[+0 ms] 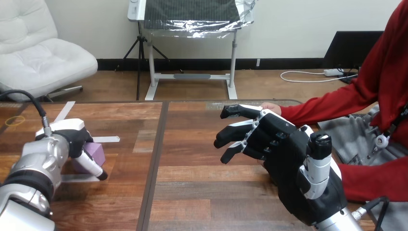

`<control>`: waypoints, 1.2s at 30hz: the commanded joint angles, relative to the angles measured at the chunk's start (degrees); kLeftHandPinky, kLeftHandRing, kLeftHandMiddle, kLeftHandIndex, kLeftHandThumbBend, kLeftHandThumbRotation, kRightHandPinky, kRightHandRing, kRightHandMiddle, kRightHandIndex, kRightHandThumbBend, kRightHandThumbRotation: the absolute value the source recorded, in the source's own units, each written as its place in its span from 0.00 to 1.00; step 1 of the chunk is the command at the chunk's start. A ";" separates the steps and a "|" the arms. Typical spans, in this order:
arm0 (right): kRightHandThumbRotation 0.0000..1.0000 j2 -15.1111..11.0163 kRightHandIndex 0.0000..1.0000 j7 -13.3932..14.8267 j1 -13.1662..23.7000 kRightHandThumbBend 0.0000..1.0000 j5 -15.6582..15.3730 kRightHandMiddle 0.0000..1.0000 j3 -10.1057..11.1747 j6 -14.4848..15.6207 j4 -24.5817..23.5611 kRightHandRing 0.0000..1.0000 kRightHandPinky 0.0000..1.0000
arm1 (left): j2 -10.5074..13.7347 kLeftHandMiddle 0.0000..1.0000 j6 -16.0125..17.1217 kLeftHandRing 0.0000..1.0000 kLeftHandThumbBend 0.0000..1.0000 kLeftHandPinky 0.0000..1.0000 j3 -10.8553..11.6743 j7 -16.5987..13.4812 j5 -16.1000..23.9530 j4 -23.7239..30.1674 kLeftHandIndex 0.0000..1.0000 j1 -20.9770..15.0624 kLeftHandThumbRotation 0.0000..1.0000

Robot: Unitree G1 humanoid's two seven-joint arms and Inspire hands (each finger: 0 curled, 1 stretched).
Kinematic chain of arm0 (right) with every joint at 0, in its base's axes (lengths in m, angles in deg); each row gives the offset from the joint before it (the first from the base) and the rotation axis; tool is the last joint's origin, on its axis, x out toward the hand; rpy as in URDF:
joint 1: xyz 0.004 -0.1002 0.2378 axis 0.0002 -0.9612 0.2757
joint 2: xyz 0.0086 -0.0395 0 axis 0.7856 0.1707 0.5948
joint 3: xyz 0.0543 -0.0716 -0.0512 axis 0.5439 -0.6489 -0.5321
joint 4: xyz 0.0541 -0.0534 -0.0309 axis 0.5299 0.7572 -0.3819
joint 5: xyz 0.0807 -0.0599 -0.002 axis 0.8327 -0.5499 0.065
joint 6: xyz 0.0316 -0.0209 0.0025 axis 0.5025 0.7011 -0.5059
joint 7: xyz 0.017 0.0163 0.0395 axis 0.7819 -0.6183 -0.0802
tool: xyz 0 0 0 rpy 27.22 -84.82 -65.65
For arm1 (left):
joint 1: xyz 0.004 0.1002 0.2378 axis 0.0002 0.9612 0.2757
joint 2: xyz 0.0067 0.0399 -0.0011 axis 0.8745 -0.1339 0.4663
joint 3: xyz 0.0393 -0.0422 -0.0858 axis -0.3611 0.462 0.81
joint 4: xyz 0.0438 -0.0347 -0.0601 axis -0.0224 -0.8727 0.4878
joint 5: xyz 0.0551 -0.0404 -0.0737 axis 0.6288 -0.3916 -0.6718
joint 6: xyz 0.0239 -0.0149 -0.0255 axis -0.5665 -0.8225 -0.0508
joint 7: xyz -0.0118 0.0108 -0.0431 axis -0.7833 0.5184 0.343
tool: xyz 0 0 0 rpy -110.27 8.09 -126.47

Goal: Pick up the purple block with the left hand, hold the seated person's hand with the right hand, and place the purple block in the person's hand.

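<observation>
Right hand [284, 154] is looming closest, its palm toward me, fingers spreading wide and only loosely bending, gripping nothing. It is holding still, fingers pointing away from the seated person. Wooden table [192, 192] is carrying everything. Left forearm [33, 173] is angling in low, so the left hand [72, 137] is sitting down over the purple block [95, 154], fingers curling round it, one lying along its near side. Block is seemingly resting on the table at far left, well apart from the right hand. Person's hand [270, 107] is peeking out just beyond the right hand; whether the two are touching, I cannot tell.
</observation>
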 commanded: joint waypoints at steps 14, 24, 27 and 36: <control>1.00 0.98 0.72 -0.11 1.66 0.96 0.97 0.61 0.51 -1.94 -1.25 0.61 0.48 | -1.59 0.88 -2.60 0.85 0.82 0.77 -0.29 -5.01 0.15 -0.04 0.86 -3.57 0.32; 1.00 1.06 0.71 0.18 1.65 0.96 0.71 0.61 0.44 -2.24 -1.12 0.60 0.48 | -1.78 0.88 -1.73 0.84 0.80 0.69 -0.09 -6.66 -0.31 -0.13 0.86 -2.84 0.28; 1.00 1.01 0.71 0.21 1.66 0.96 0.71 0.61 0.45 -2.23 -1.11 0.60 0.48 | -1.82 0.88 -1.35 0.83 0.79 0.64 0.25 -6.72 -0.79 -0.10 0.85 -2.68 0.24; 1.00 1.02 0.70 -0.07 1.83 0.96 1.11 0.61 0.47 -2.29 -0.86 0.60 0.48 | -1.82 0.84 -0.62 0.79 0.77 0.55 0.35 -7.56 -1.25 -0.15 0.82 -2.42 0.15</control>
